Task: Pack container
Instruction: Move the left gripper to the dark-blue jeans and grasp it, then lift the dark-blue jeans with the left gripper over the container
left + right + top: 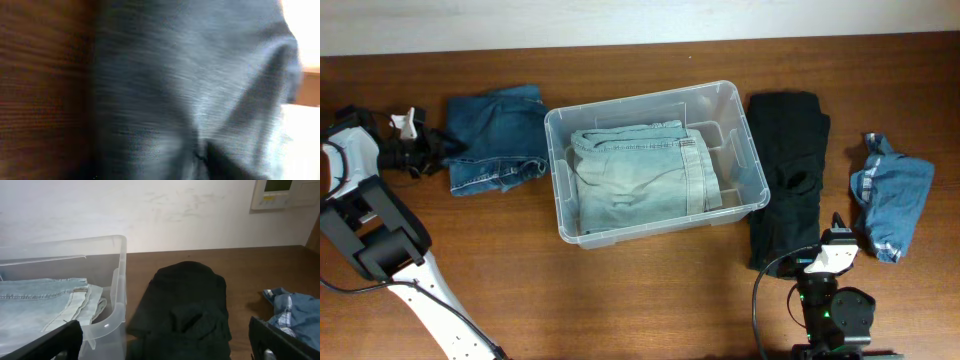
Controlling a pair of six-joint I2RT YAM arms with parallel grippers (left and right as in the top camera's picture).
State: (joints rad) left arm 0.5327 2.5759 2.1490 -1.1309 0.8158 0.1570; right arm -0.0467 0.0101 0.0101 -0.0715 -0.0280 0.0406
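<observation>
The container (555, 170) stands in the middle of the table (650, 300); pale jeans (635, 170) lie folded inside it and cover most of its floor. The left claw (432, 152) is at the left edge of the dark jeans (495, 140), which lie on the table just left of the container. It is released, not grasping the cloth, though its wrist view shows only smeared denim and from above the fingers are too small to tell. The right claw (164, 330) is released; its fingers stand wide with nothing between them, raised before the black garment (788, 170).

What could go wrong: if the left claw takes only a thin fold at the edge, the dark jeans may slip out in the lift, or open and hang long. A hanging leg could catch the rim and push the light container, or end draped over its wall. The pale jeans are already bulky, so a second piece may sit above the rim. The black garment seems to lie against the right wall; a careless pull there could also move the container.

Hidden: the container's floor under the pale jeans; the blue shirt (890, 195) is cut off in the right wrist view.
</observation>
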